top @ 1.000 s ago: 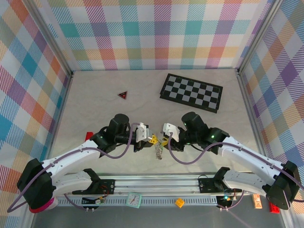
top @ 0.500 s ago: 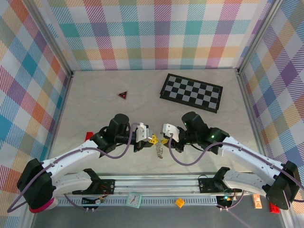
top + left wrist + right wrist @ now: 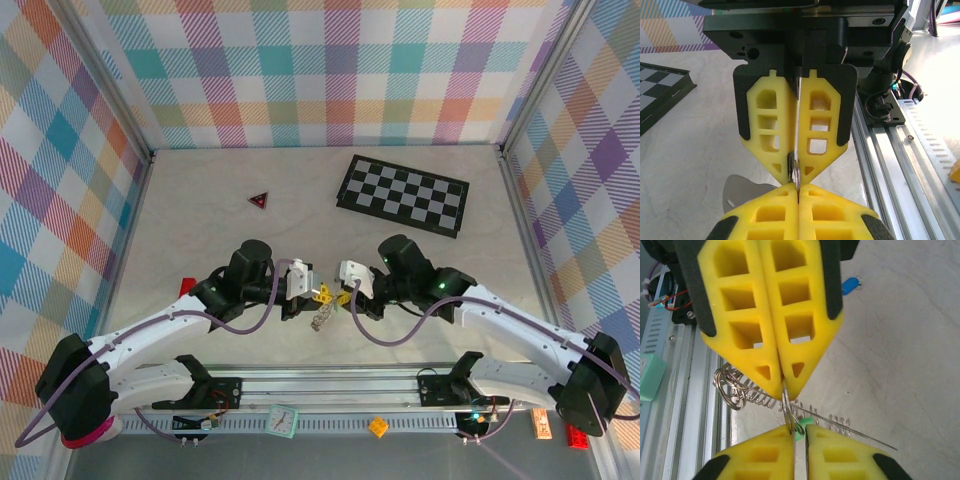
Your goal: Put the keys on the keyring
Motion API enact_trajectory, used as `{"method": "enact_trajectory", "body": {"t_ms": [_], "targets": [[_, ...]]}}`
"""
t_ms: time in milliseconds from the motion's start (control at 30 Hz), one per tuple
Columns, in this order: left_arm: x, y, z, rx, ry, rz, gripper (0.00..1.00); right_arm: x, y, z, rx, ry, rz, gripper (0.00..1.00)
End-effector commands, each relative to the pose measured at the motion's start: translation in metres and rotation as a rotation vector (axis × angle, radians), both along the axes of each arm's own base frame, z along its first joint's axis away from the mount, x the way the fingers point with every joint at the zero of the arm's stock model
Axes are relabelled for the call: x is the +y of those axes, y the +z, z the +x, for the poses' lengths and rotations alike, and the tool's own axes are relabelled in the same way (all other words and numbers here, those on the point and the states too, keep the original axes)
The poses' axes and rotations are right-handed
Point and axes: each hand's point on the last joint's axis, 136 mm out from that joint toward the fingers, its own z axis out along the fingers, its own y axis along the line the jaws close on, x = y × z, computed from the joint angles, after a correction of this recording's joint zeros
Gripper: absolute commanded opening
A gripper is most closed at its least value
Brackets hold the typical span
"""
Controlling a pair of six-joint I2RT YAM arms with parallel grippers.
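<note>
Keyring [image 3: 320, 320] links hang in a small silvery bunch at the near middle of the table [image 3: 200, 220] in the top view. They sit just under the spot where the left gripper [image 3: 316, 293] and the right gripper [image 3: 342, 297] meet tip to tip. The checkerboard [image 3: 403, 195] and the red triangle [image 3: 260, 200] lie well apart, farther back. In the left wrist view the left gripper's own yellow fingers [image 3: 770, 210] are pressed together on a thin strip of metal. That strip runs up into the right gripper [image 3: 796, 176], whose jaws are slightly open; the rail [image 3: 890, 150] passes on the right. In the right wrist view the left gripper [image 3: 782, 384] is closed on a wire loop of the keyring, and coiled links [image 3: 737, 387] bunch to the left beside the rail. The right gripper's fingers [image 3: 765, 455] stand slightly apart, with the green key [image 3: 803, 424] just beyond their tips. The blue key [image 3: 851, 285] lies alone on the table, well behind.
</note>
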Motion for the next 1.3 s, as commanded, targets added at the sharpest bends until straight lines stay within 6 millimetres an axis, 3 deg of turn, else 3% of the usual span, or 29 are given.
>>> {"method": "enact_trajectory", "body": {"t_ms": [0,133,400,533,833,1267], "targets": [[-0.002,0.012,-0.006,-0.038,-0.033,-0.051,0.00,-0.004,0.008,0.003,-0.037,-0.040,0.033,0.21],[-0.003,0.012,-0.004,-0.018,-0.019,-0.058,0.00,-0.013,0.004,0.002,-0.017,-0.091,0.029,0.30],[-0.005,0.014,0.001,-0.001,0.008,-0.088,0.00,-0.012,-0.014,-0.008,0.100,-0.132,0.055,0.33],[-0.006,0.015,0.003,0.005,0.016,-0.100,0.00,-0.006,-0.014,-0.011,0.112,-0.116,0.105,0.37],[-0.009,0.015,0.006,0.015,0.026,-0.121,0.00,0.002,-0.017,0.006,0.042,-0.180,0.152,0.40],[-0.011,0.016,0.007,0.018,0.024,-0.125,0.00,0.006,-0.012,0.012,-0.029,-0.182,0.220,0.37]]}}
